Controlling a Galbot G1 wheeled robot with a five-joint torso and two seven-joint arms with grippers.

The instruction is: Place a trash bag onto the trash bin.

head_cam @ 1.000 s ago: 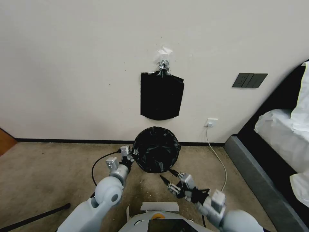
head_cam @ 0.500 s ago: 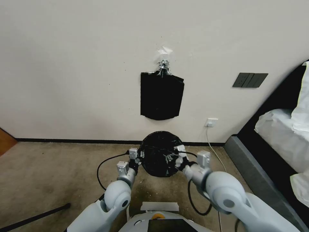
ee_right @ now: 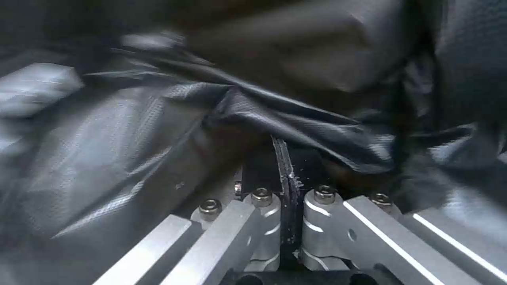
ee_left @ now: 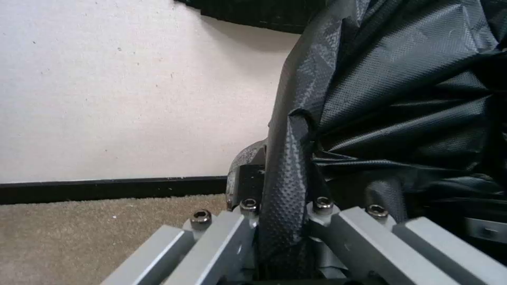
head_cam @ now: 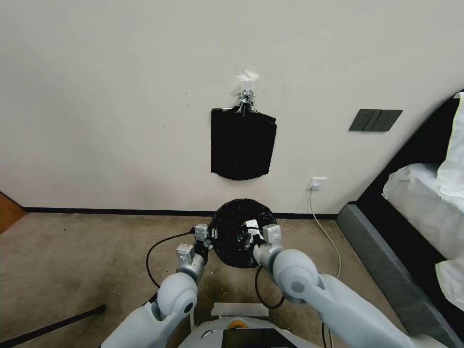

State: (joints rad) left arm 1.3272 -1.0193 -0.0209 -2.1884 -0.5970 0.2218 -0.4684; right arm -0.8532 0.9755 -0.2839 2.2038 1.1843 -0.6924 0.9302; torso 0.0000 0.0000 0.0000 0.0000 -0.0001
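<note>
The trash bag (head_cam: pixel 232 227) is a crinkled, glossy black round shape low against the wall. My left gripper (head_cam: pixel 209 238) is at its left edge and is shut on a fold of the bag (ee_left: pixel 285 190). My right gripper (head_cam: pixel 251 233) is over the middle of the bag. Its fingers (ee_right: pixel 264 221) are together with only a thin dark strip between them, and their tips are against the bag's folds (ee_right: pixel 296 118). The trash bin is hidden under the bag.
A flat black bundle of bags (head_cam: pixel 243 143) hangs from a metal clip on the wall above. A white cable (head_cam: pixel 325 229) runs down from a wall socket at the right. A bed with a dark frame (head_cam: pixel 386 270) stands farther right. Beige carpet (head_cam: pixel 72 256) lies to the left.
My right arm swung from the near right to the bag's right rim, then left over its middle, and its fingers closed. My left gripper and the bag shifted slightly right.
</note>
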